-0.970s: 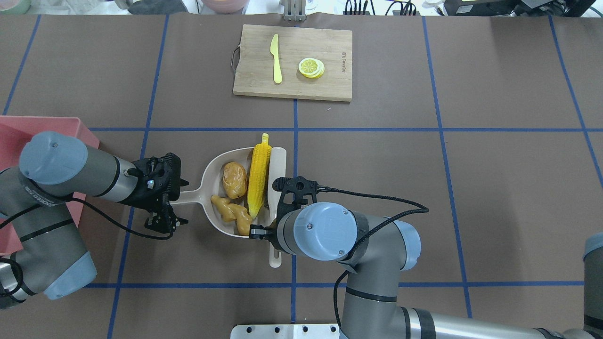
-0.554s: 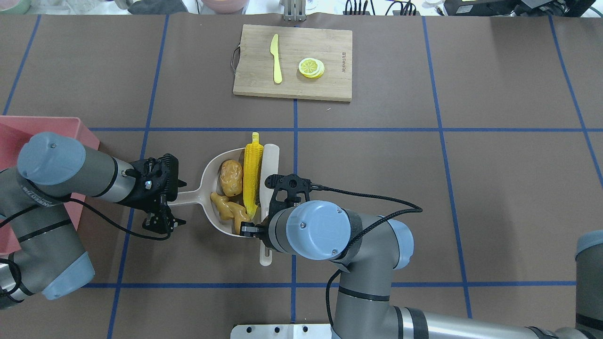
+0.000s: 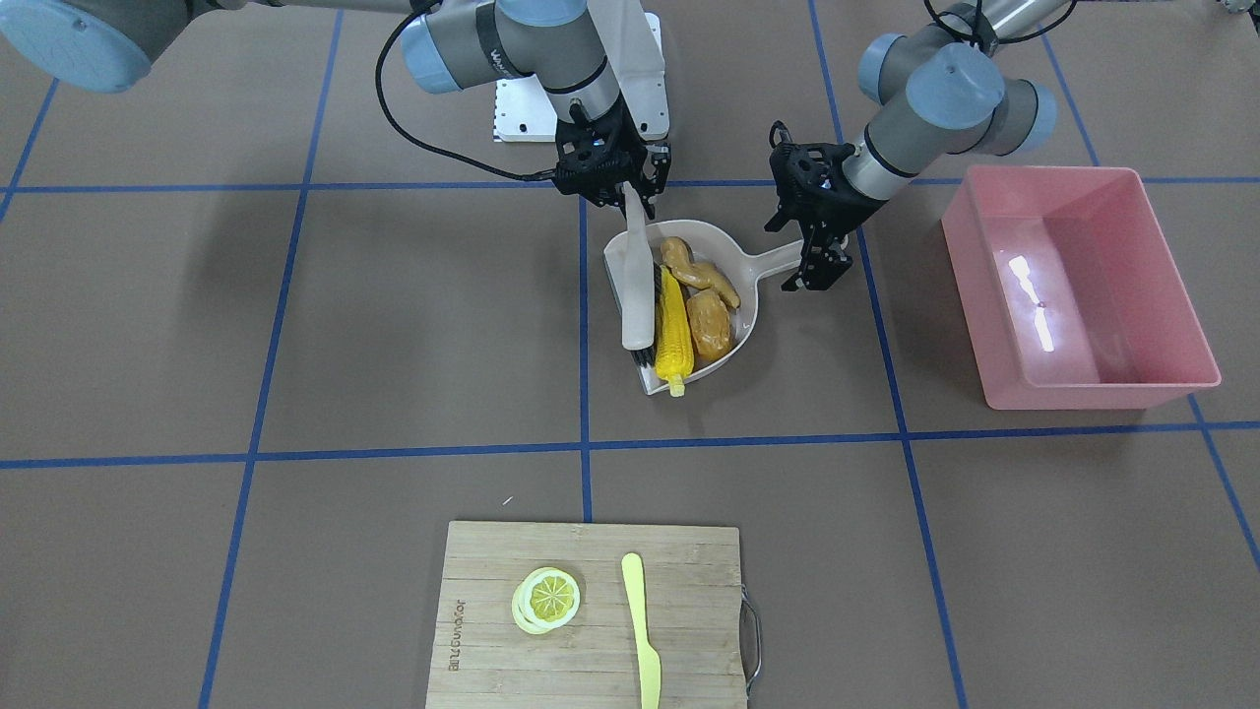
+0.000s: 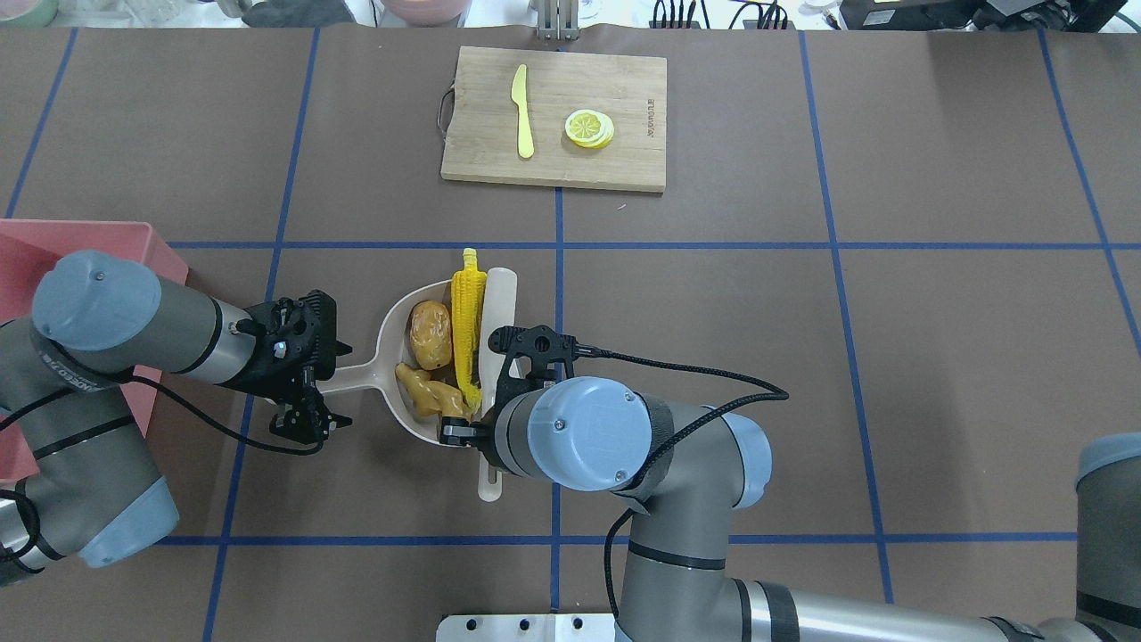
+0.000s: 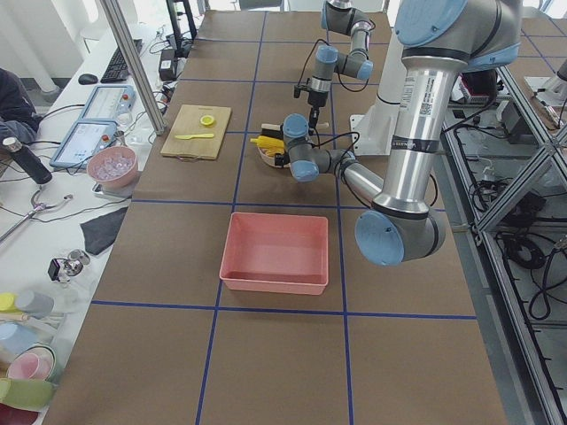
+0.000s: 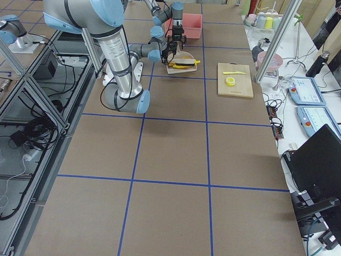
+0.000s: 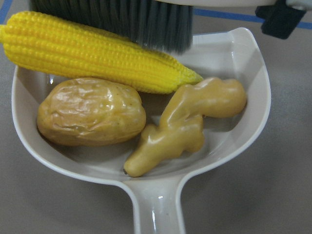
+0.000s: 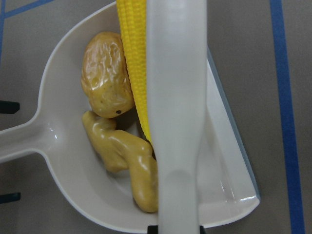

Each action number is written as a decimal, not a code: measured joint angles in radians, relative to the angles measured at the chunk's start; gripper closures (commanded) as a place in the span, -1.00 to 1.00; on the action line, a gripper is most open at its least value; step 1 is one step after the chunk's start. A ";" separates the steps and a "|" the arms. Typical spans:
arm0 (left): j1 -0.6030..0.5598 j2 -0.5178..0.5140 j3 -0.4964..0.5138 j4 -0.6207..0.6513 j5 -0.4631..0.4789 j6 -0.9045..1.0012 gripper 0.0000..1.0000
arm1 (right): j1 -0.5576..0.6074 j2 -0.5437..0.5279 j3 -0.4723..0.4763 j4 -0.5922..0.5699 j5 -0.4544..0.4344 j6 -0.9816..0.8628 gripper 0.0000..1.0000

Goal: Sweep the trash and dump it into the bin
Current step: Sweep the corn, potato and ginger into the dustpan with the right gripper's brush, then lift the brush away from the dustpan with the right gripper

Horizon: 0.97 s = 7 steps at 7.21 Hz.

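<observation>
Corn cob [image 4: 467,321] lengthwise beside brush [image 4: 496,303], one end beyond dustpan [image 4: 390,337] rim

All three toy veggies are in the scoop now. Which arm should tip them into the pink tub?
Left, probably. The left gripper is open at the dustpan's handle, and the bin sits on that side. The right gripper grips the brush.

Surfaces: dustpan [image 7: 156,214] and brush [image 8: 178,122] are smooth, glossy pale plastic. Toy potato [image 7: 90,111] and ginger root [image 7: 185,124] shiny; corn cob [image 7: 92,53] beaded, satin. Pink bin [image 3: 1093,394] glossy plastic; table [image 4: 802,357] matt.
</observation>
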 measured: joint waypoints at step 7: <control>0.004 0.002 0.011 0.002 0.000 -0.003 -0.91 | 0.003 -0.080 0.035 -0.010 -0.006 -0.054 1.00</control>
